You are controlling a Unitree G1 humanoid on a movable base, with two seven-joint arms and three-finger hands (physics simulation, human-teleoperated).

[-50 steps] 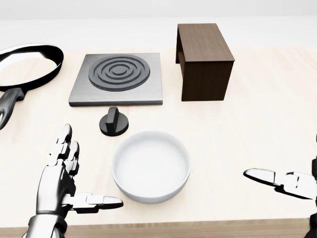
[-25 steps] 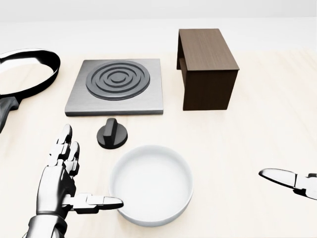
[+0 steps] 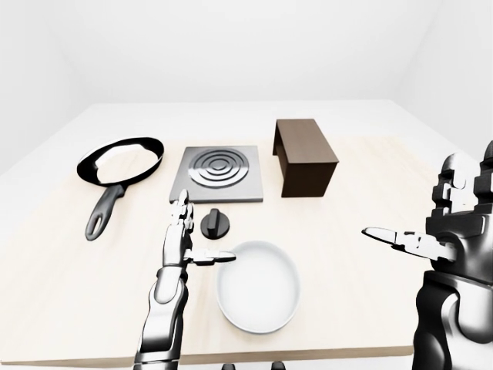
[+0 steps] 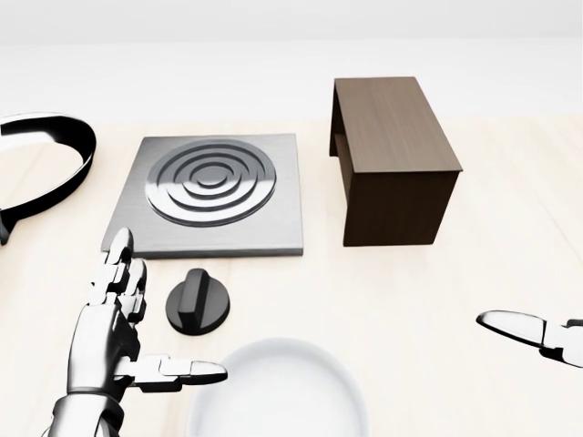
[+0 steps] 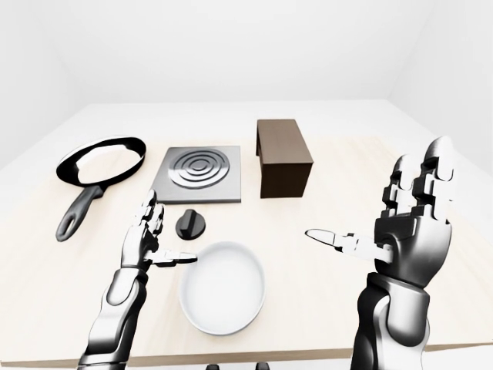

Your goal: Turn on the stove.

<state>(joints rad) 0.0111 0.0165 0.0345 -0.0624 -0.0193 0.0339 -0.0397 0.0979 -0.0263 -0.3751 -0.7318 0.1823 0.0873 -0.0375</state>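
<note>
The stove (image 4: 209, 191) is a grey square plate with a dark ringed burner, upper left of centre in the head view. Its black knob (image 4: 199, 303) lies on the table just below the plate, bar pointing up and slightly right. My left hand (image 4: 146, 332) is open at the lower left, fingers up and thumb pointing right, a short way left of and below the knob without touching it. My right hand (image 5: 373, 204) is open at the right, well clear of the stove; only its thumb (image 4: 528, 332) shows in the head view.
A white bowl (image 3: 258, 289) sits just below the knob, beside my left thumb. A dark wooden box (image 4: 396, 164) stands right of the stove. A black frying pan (image 3: 104, 212) lies at the left. The table's near edge (image 3: 308, 356) runs along the bottom.
The whole head view has shifted: stove, knob, bowl and box have slid down and grown larger, so the camera moved closer. Both hands hold the same open pose.
</note>
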